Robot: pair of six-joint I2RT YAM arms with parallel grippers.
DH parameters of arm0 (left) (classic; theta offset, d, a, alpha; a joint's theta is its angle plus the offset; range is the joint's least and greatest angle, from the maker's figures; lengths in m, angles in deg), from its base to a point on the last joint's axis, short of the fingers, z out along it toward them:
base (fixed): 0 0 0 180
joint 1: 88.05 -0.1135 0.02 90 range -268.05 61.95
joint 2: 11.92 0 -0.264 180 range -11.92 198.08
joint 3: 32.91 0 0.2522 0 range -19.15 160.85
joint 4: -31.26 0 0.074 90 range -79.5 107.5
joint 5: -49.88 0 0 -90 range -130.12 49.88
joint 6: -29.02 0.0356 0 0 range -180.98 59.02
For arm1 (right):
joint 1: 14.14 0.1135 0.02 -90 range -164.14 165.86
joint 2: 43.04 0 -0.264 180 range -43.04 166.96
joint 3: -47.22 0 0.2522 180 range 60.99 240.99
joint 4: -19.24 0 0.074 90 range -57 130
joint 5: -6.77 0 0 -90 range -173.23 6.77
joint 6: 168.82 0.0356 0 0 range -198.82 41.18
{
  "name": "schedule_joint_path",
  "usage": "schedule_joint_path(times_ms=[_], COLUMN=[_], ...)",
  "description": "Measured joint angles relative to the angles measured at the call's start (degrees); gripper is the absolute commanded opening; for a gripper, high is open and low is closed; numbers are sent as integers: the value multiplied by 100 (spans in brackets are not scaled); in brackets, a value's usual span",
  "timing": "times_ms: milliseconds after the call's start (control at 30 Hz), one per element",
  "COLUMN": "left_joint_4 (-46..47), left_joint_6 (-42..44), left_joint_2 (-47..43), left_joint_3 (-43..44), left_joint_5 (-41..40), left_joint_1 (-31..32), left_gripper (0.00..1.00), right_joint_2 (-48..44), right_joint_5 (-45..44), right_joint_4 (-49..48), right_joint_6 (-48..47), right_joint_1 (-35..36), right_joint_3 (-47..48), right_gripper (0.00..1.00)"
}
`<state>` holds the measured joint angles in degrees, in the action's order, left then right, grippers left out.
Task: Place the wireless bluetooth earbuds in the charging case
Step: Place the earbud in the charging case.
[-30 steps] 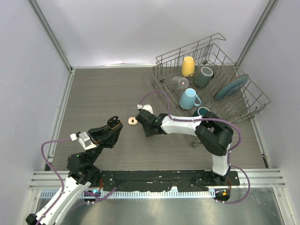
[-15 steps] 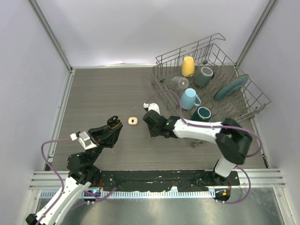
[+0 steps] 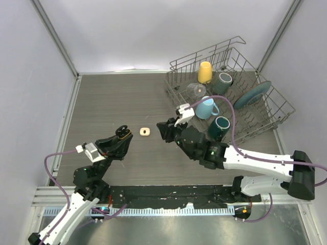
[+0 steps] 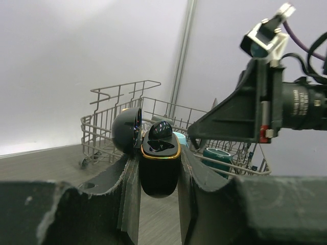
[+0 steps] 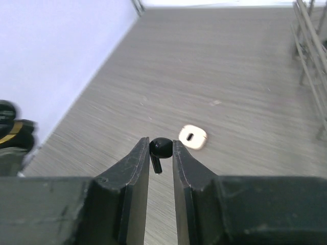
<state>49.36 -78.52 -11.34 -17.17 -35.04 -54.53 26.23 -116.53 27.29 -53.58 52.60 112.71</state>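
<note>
grey wood-grain table (image 3: 112, 102) under both arms. right gripper (image 5: 160, 152) is nearly closed, pinching a black earbud (image 5: 162, 146) by its head, high above the table, on the dish rack side of the cream-white piece (image 3: 145, 132). left gripper (image 4: 159, 155) clamps the open black charging case (image 4: 159, 178), also high up, on the opposite side of that piece.

Grey wood-grain tabletop (image 3: 117, 102), plain pale lavender-white walls (image 3: 153, 30) on three sides, slanting metal corner posts (image 3: 55, 38) at the far corners, wire dish rack (image 3: 244, 116) at the far right, metal rail (image 3: 168, 187) along the near edge, soft even light.
</note>
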Motion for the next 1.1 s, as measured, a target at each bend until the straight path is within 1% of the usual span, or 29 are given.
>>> schedule_joint_path(times_ms=[100,233,467,700,867,1100], left_joint_4=[15,59,223,457,584,649], left_joint_6=[0,13,157,275,306,310], left_joint_2=[0,0,0,122,348,382], left_joint_3=[0,0,0,0,0,0], left_joint_5=[-13,-9,70,258,361,404], left_joint_1=[0,0,0,0,0,0], left_gripper=[0,0,0,0,0,0], right_joint_2=[-186,-118,247,713,870,1062], right_joint_5=[-221,-254,131,671,957,1172], right_joint_4=[-968,-2168,-3506,-3799,-3792,-3663], right_joint_6=[-291,-785,-1303,-1469,-1491,-1486], right_joint_1=[348,741,1117,1167,1169,1191], right_joint_3=[-302,-448,-393,24,323,612], right_gripper=[1,1,1,1,1,1])
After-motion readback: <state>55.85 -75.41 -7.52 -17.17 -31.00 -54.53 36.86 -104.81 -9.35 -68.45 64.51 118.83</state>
